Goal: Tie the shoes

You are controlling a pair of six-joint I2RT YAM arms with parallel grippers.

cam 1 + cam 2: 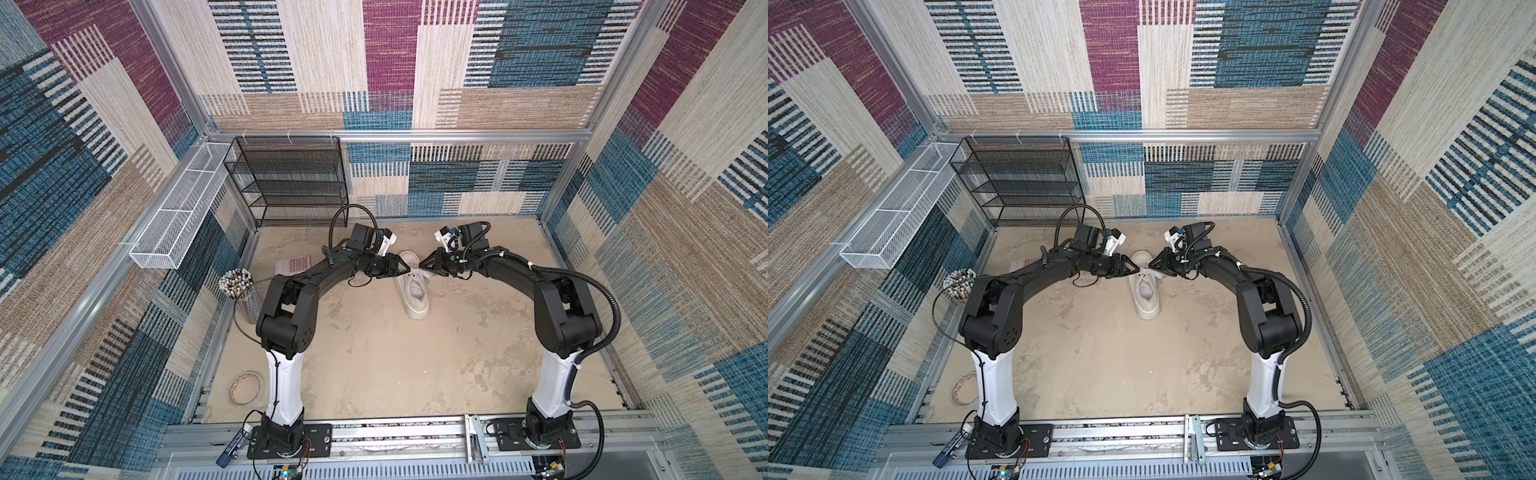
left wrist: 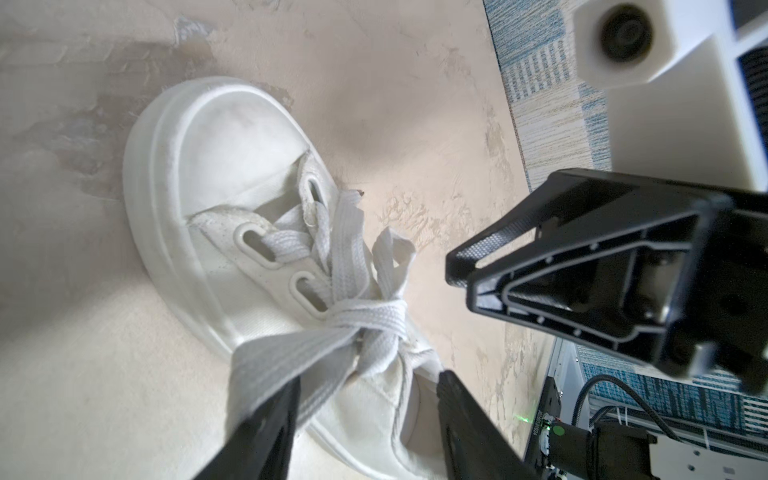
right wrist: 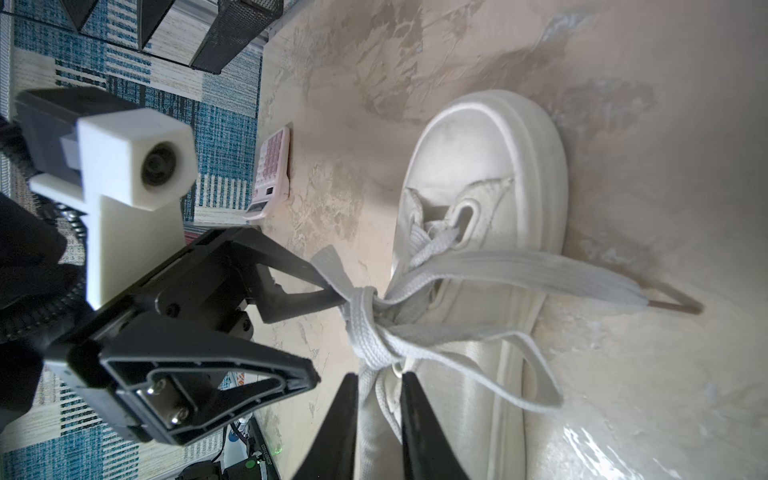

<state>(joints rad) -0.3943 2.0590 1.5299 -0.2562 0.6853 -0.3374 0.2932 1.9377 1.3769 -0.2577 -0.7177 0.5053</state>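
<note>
Over white low-top platform sneaker (image 3: 469, 141): left end effector (image 3: 326, 336) released, flat off-white laces (image 3: 368, 330) draped on one finger (image 2: 266, 419); right end effector (image 3: 379, 376) clenched on one strand, likely pulling knot tight.

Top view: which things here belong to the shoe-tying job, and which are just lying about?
In the job: white sneaker, its laces.
Lying about: pink calculator, cup of pens, tape roll, black mesh shelf, white wire basket.
</note>
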